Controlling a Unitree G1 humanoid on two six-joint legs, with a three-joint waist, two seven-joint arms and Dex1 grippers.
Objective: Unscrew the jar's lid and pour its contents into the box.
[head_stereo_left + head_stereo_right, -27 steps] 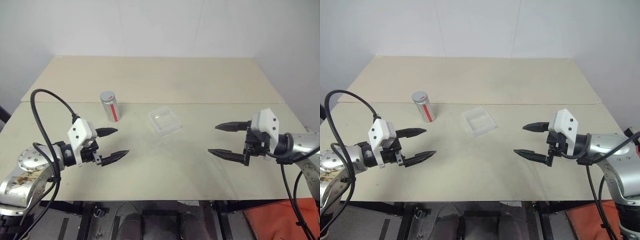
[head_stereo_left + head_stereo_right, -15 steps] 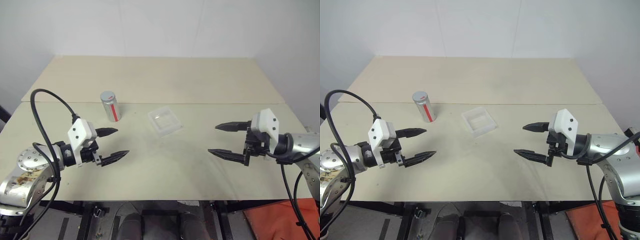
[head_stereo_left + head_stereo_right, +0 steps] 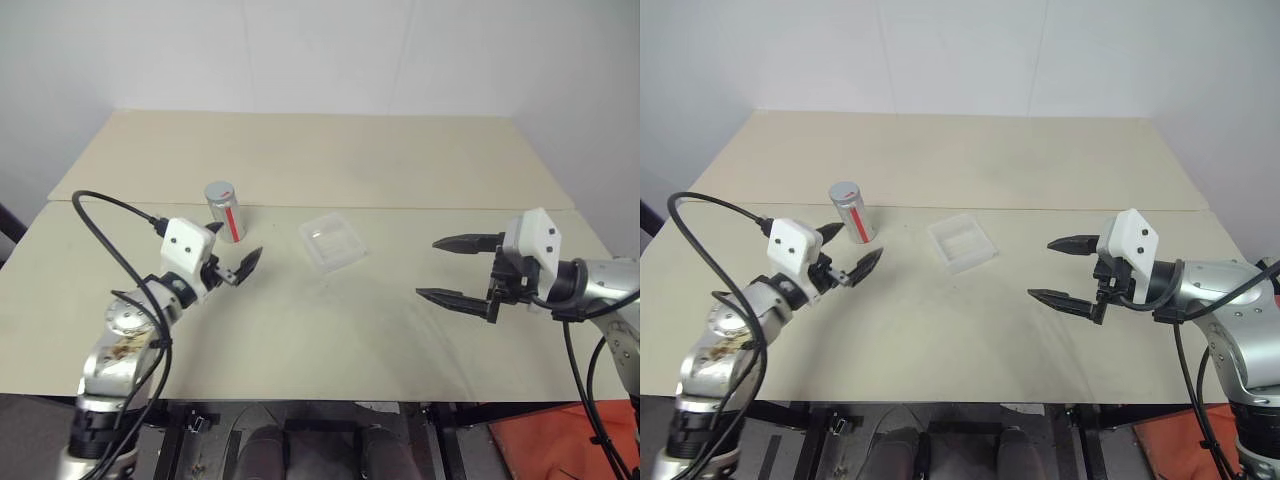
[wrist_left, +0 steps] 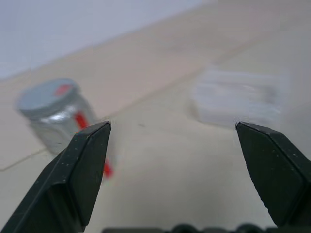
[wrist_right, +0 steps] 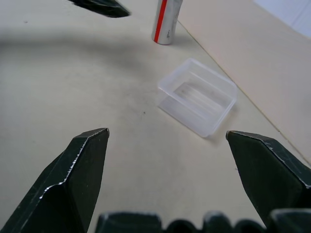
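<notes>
**Pincers spread and empty; jar, lid and box on the surface**

The left pincer (image 3: 235, 262) hangs just above the pale beige surface (image 3: 330, 330), its two black fingers spread wide with nothing between them. It sits close to the small silver-grey metallic jar (image 3: 225, 211), just in front of it, apart from it and not touching. In the left wrist view the jar (image 4: 58, 116) appears past one finger (image 4: 80, 170), off to that finger's side and not inside the gap.

The right pincer (image 3: 455, 270) hangs over the right part of the surface, well apart from the jar. Its two black fingers are likewise spread wide and hold nothing.

The jar stands upright on the left half of the surface, near the seam that crosses it. A red vertical stripe runs down the side that faces the camera. The round flat grey lid (image 3: 219, 190) sits on top of the jar and carries a small red mark.

The small shallow clear plastic box (image 3: 332, 241) rests flat on the surface, to the right of the jar and between the two pincers, nearer the left one. In the right wrist view the box (image 5: 198, 97) lies open side up.
</notes>
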